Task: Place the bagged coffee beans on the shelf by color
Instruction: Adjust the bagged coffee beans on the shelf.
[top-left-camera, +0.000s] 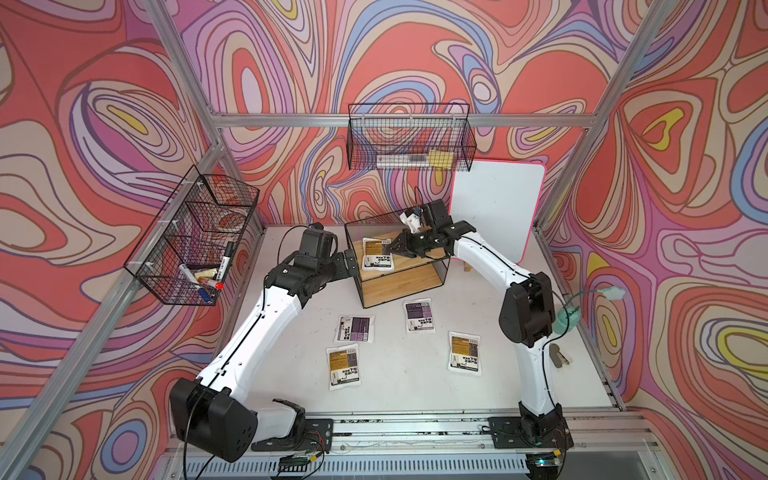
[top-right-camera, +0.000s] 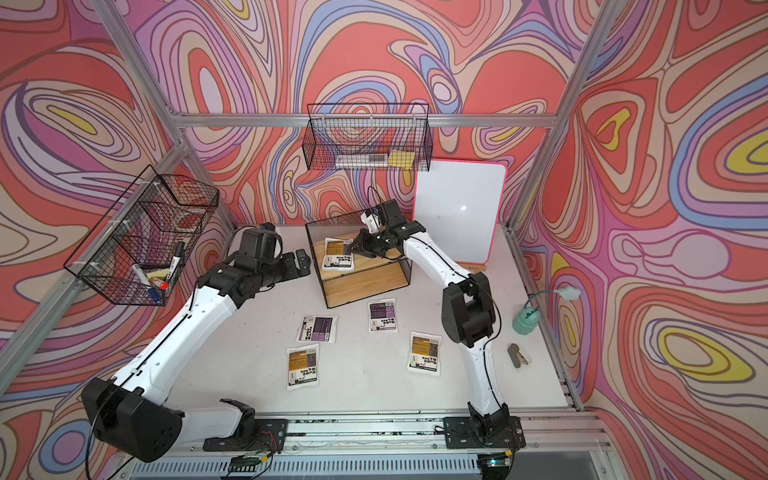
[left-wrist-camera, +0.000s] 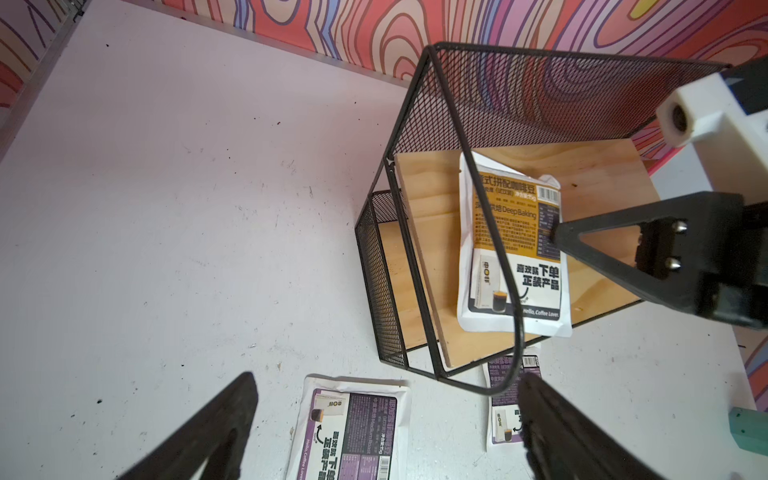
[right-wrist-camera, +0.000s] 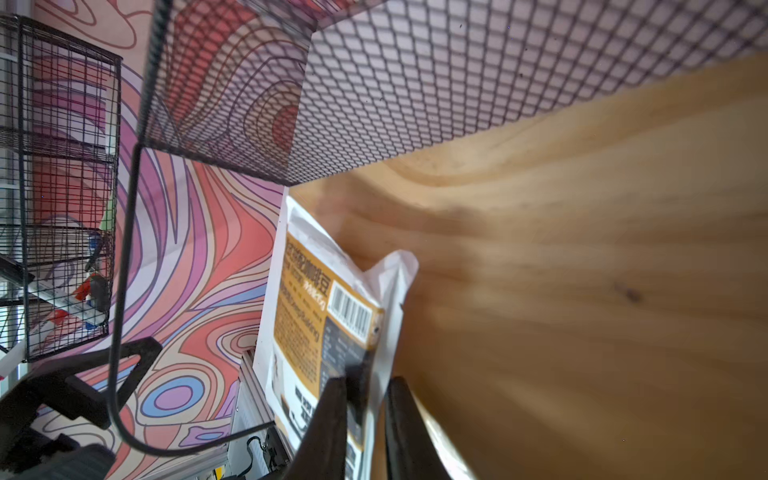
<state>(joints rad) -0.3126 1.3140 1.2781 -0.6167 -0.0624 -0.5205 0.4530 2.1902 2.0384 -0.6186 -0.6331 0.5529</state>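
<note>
Right gripper (right-wrist-camera: 368, 382) straddles the edge of one yellow pouch (top-left-camera: 377, 254) on the top board (left-wrist-camera: 428, 199) of the shelf (top-left-camera: 409, 286); whether it is clamped, I cannot tell. Left gripper (left-wrist-camera: 388, 378) gapes empty beside the shelf. In front of the shelf lie two yellow pouches (top-left-camera: 344, 368) (top-left-camera: 465, 353) and two purple pouches (top-left-camera: 354, 328) (top-left-camera: 419, 316).

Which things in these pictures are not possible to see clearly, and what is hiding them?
Right gripper: in the right wrist view its fingers straddle the edge of the yellow pouch; whether they grip it is unclear.
Lower board of the shelf: in both top views the upper board covers its back part.
One purple pouch: in the left wrist view, the shelf frame and a finger of the left gripper hide part.
</note>
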